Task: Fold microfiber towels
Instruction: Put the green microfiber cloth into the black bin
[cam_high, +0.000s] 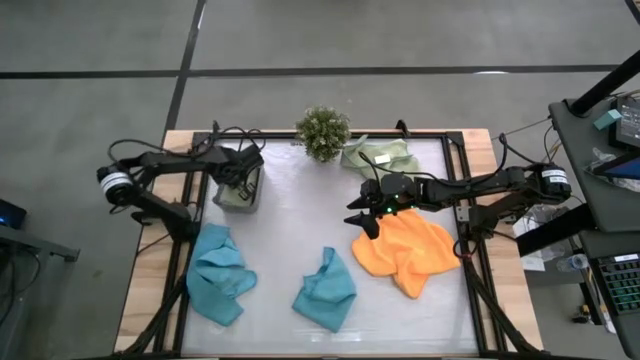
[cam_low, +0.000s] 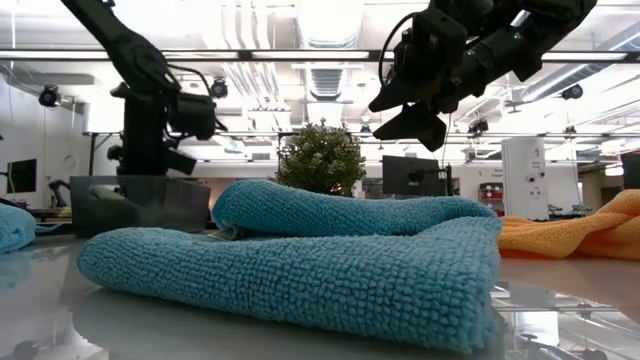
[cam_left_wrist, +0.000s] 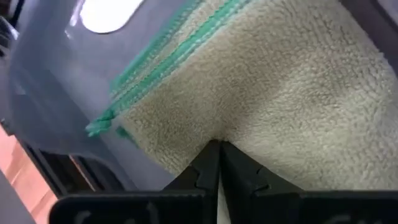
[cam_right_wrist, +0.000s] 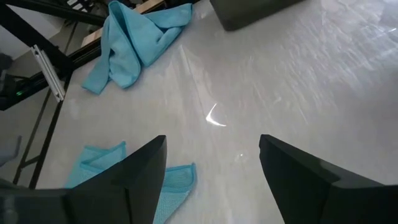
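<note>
A pale sage-green towel (cam_left_wrist: 280, 93) with a green stitched edge lies folded in the dark grey tray (cam_high: 220, 198) at the far left. My left gripper (cam_left_wrist: 217, 150) is shut, slants down over the tray and has its tips on that towel. A second sage-green towel (cam_high: 380, 155) lies crumpled at the far edge. Two teal towels (cam_high: 220, 272) (cam_high: 325, 290) lie near the front, and the orange towel (cam_high: 405, 250) lies crumpled at the right. My right gripper (cam_high: 362, 215) hangs open above the orange towel's left edge, with nothing between its fingers. My left gripper rests its shut fingertips (cam_left_wrist: 211, 163) on the sage-green towel's upper face (cam_left_wrist: 217, 127), a little in from the stitched edge. It comes from above, slanting down. No cloth shows between the fingers. The towel lies flat in the tray.
A small bushy plant (cam_high: 322, 132) stands at the far edge, between the tray and the second sage-green towel. Black frame rails (cam_high: 470, 240) run along both table sides. Bare table top (cam_high: 290, 220) lies in the middle.
</note>
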